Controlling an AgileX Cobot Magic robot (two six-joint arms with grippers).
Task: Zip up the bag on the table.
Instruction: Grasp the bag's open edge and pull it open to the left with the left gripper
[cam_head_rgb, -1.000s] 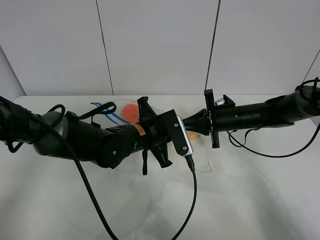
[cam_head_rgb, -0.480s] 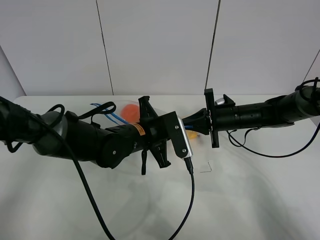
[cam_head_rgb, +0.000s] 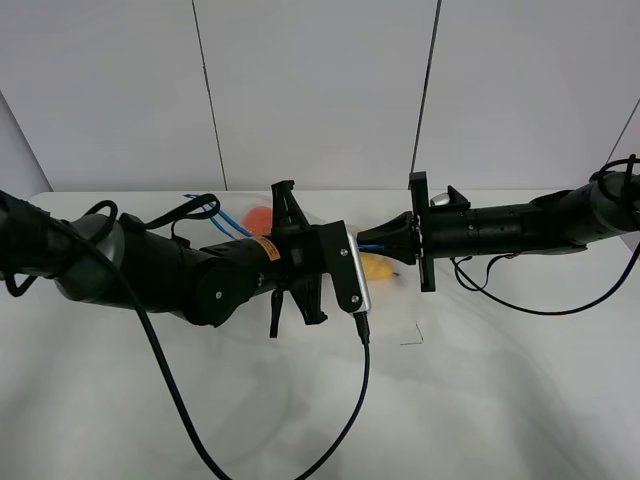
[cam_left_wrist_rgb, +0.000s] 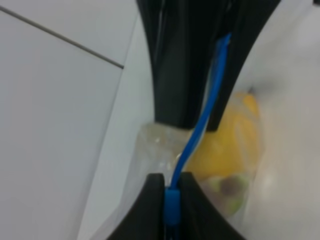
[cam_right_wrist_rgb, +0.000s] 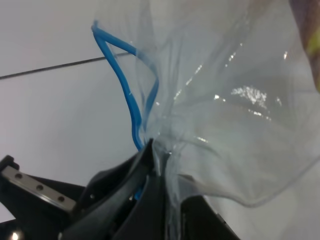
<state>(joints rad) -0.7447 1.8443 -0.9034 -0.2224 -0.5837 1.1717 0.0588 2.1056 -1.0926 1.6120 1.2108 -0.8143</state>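
Observation:
The clear plastic bag (cam_head_rgb: 392, 262) lies on the white table (cam_head_rgb: 500, 390), stretched between my two grippers. An orange (cam_head_rgb: 258, 217) and a yellow pear (cam_head_rgb: 378, 267) show through it; the eggplant is hidden. My left gripper (cam_head_rgb: 338, 250) is shut on the blue zip strip (cam_left_wrist_rgb: 172, 210), with the pear (cam_left_wrist_rgb: 235, 145) just beyond. My right gripper (cam_head_rgb: 363, 244) faces it at close range, shut on the same strip (cam_left_wrist_rgb: 216, 70) and on bunched plastic (cam_right_wrist_rgb: 165, 150). A loose stretch of strip (cam_head_rgb: 222, 216) loops behind the left arm and also rises in the right wrist view (cam_right_wrist_rgb: 125, 85).
Black cables (cam_head_rgb: 370, 400) trail from the left arm across the front of the table, and another cable (cam_head_rgb: 500, 295) hangs from the right arm. A grey panelled wall (cam_head_rgb: 320, 90) stands behind the table's far edge.
My left gripper has slid a little to the left along the zip strip, away from the right gripper. More of the pear now shows between them. The right arm has barely moved.

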